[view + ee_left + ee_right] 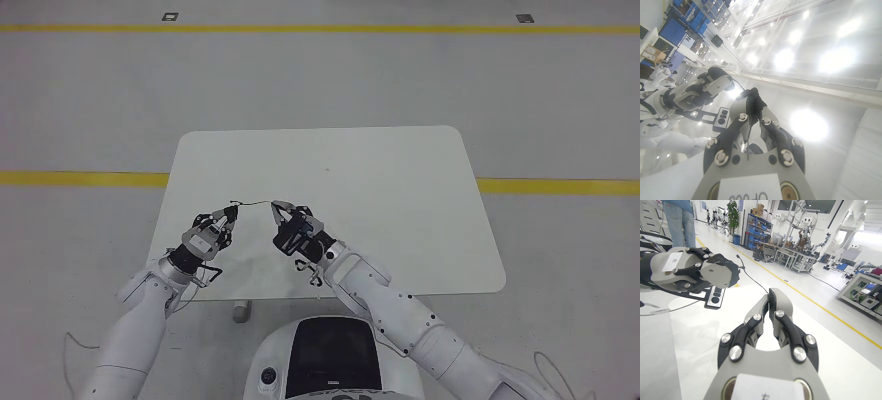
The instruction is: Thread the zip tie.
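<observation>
A thin black zip tie [255, 203] hangs stretched between my two grippers, above the near left part of the white table [400, 200]. My left gripper [232, 211] is shut on one end. In the left wrist view the fingertips [753, 96] pinch the tie, and a strip of it runs back between the fingers. My right gripper [769, 294] is shut on the other end of the zip tie [753, 279]. The tie curves from there to my left gripper [735, 273], and its small head sticks up past that gripper.
The table's near edge [330, 297] lies just under both forearms. Its far and right parts are bare. A white tagged cable [659, 311] loops beside the left arm. Yellow floor lines [560, 186] run past the table.
</observation>
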Robot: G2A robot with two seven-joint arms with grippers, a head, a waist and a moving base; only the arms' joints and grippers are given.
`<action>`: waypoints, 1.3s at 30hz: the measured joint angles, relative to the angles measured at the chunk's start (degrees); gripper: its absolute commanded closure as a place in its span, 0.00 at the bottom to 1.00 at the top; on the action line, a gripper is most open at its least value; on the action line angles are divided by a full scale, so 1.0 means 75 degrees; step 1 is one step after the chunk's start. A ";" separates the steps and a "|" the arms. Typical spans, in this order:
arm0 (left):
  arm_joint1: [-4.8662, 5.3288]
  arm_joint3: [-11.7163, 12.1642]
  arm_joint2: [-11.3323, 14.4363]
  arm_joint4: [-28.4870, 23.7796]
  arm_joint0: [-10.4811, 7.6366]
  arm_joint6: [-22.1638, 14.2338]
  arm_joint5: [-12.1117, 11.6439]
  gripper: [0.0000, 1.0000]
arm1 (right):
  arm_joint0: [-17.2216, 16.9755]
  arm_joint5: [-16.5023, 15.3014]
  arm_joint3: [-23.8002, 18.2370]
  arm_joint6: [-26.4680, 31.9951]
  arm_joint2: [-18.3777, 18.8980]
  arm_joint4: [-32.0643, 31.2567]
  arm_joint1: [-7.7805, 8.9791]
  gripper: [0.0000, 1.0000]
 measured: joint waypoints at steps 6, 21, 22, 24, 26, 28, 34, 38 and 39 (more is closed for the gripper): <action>0.0000 0.0000 0.0000 0.0000 0.0000 0.0000 0.0000 1.00 | -0.0008 -0.0026 -0.0023 0.0034 0.0029 0.0000 0.0025 1.00; 0.0000 0.0000 0.0000 0.0000 0.0000 0.0000 0.0000 1.00 | -0.0018 -0.0058 0.0035 0.0064 0.0119 0.0000 0.0030 1.00; 0.0000 0.0000 0.0000 0.0000 0.0000 0.0000 0.0000 1.00 | -0.0020 -0.0059 0.0043 0.0066 0.0126 0.0000 0.0029 1.00; 0.0000 0.0000 0.0000 0.0000 0.0000 0.0000 0.0000 1.00 | -0.0025 -0.0060 0.0062 0.0069 0.0133 0.0000 0.0029 1.00; 0.0000 0.0000 0.0000 0.0000 0.0000 0.0000 0.0000 1.00 | -0.0030 -0.0058 0.0081 0.0075 0.0138 0.0000 0.0032 1.00; 0.0000 0.0000 0.0000 0.0000 0.0000 0.0000 0.0000 1.00 | -0.0038 -0.0056 0.0101 0.0088 0.0139 0.0000 0.0036 1.00; 0.0000 0.0000 0.0000 0.0000 0.0000 0.0000 0.0000 1.00 | -0.0003 -0.0046 0.0151 0.0204 0.0077 0.0000 0.0069 1.00; 0.0000 0.0000 0.0000 0.0000 0.0000 0.0000 0.0000 1.00 | 0.0087 0.0034 0.0195 0.0321 -0.0043 0.0000 0.0121 1.00; 0.0000 0.0000 0.0000 0.0000 0.0000 0.0000 0.0000 1.00 | 0.0115 0.0061 0.0207 0.0346 -0.0090 0.0000 0.0139 1.00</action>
